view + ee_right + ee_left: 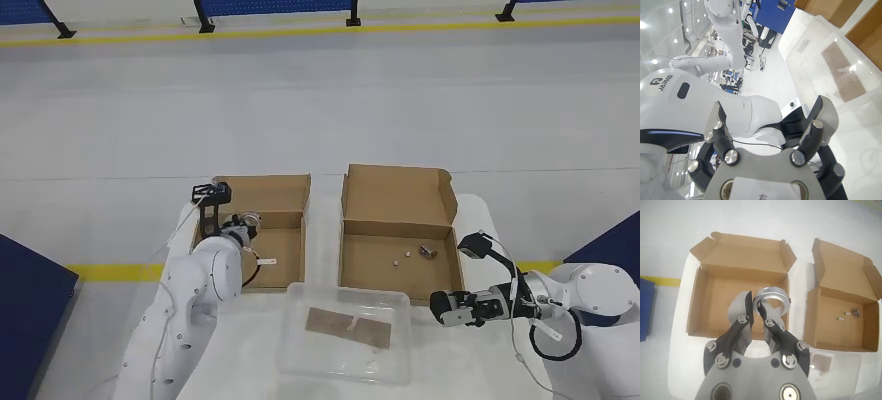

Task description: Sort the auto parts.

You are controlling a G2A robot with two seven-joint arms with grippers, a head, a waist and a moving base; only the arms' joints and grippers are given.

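Note:
My left gripper (755, 303) is shut on a silver metal ring (772, 300), one finger inside it and one outside, pinching its wall. The ring hangs above the left cardboard box (719, 306); in the top view the left gripper (240, 226) sits over that box (280, 245). The right cardboard box (375, 265) holds a small square nut (855, 312) and two tiny screws (840, 319). My right gripper (768, 104) is open and empty, held beside the near right end of the clear plastic bin (829, 56), where the top view shows this gripper (440, 305).
The clear bin (300, 350) stands at the table's front middle, with a brown sheet (345, 328) and a small pale part (846, 69) on its floor. Both boxes have their lids folded back. The white table ends just beyond each box.

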